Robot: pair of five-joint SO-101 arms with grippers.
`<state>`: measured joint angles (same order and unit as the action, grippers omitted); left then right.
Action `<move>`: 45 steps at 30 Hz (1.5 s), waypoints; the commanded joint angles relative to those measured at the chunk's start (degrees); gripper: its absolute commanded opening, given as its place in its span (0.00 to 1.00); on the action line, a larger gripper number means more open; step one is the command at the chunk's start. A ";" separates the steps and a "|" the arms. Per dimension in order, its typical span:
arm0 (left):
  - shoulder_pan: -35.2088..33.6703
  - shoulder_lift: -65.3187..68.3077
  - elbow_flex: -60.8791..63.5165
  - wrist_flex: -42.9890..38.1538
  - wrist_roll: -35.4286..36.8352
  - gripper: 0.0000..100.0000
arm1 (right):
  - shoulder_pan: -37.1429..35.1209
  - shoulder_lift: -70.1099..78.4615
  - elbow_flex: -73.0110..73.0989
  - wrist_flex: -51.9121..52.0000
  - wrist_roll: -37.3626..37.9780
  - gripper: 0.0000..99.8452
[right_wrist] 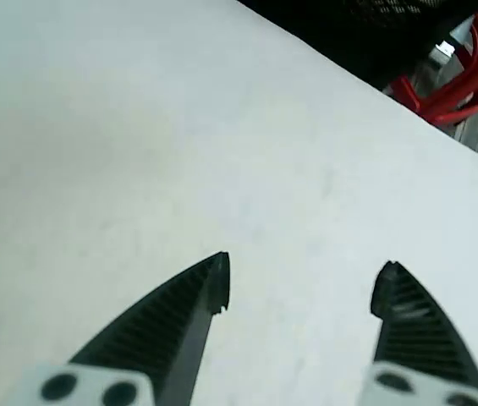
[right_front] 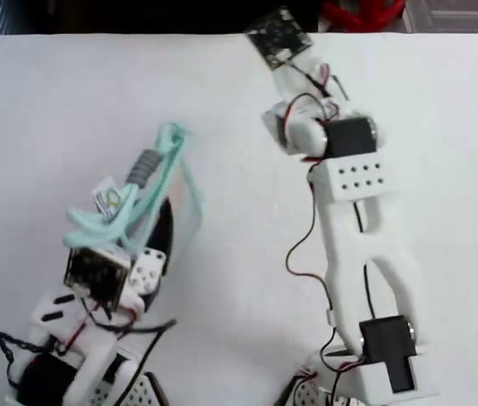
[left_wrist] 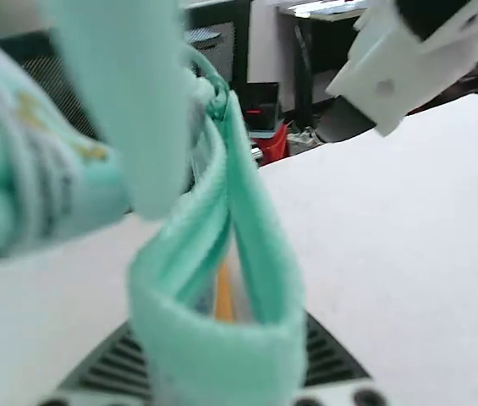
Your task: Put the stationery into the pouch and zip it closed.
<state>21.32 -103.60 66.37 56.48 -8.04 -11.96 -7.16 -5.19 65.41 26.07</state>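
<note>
The pouch (right_front: 158, 182) is clear with mint green trim and is held up off the table at the left. My left gripper (right_front: 156, 235) is shut on its lower edge. In the left wrist view the pouch's mint rim (left_wrist: 222, 279) loops up between the ribbed fingers (left_wrist: 333, 362), and an orange-yellow pencil (left_wrist: 223, 294) shows inside. A grey piece (right_front: 144, 167) and a small printed tag (right_front: 107, 201) sit by the pouch's upper edge. My right gripper (right_wrist: 302, 283) hangs open over bare table at the far side, with nothing between its fingers.
The white table (right_front: 69, 93) runs to a dark back edge. The right arm (right_front: 353, 211) stretches from the front right to the far middle, and its white body (left_wrist: 408, 51) shows in the left wrist view. Red chair legs (right_wrist: 467, 80) stand beyond the table.
</note>
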 commanded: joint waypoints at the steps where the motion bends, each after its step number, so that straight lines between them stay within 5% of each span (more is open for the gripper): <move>1: 7.08 -0.84 -8.88 0.35 -1.58 0.04 | 3.82 -4.62 -1.49 1.80 0.62 0.27; 8: 16.40 8.31 -31.38 9.85 -2.29 0.04 | 6.20 -12.79 3.52 4.35 0.62 0.27; 13: 8.57 29.85 -26.64 2.73 -9.41 0.04 | 4.53 -20.53 9.93 3.82 0.62 0.27; 15: 0.31 32.22 -30.24 1.49 -6.33 0.04 | 4.26 -24.22 12.66 3.82 0.62 0.27; 18: -8.04 36.35 -28.04 -10.64 5.89 0.04 | 3.56 -29.76 16.44 2.86 0.62 0.27; 21: -12.88 42.68 -27.96 -16.53 6.77 0.04 | 3.38 -34.33 20.92 0.22 0.97 0.27; 34: -5.05 62.29 -57.41 13.10 6.07 0.04 | 3.12 -46.55 44.40 -16.75 1.05 0.27; 45: -1.71 62.46 -56.00 15.82 0.88 0.04 | 2.86 -51.30 46.07 -16.75 -3.78 0.28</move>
<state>16.31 -40.66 10.99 72.04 -4.62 -8.53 -55.87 41.67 49.93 23.60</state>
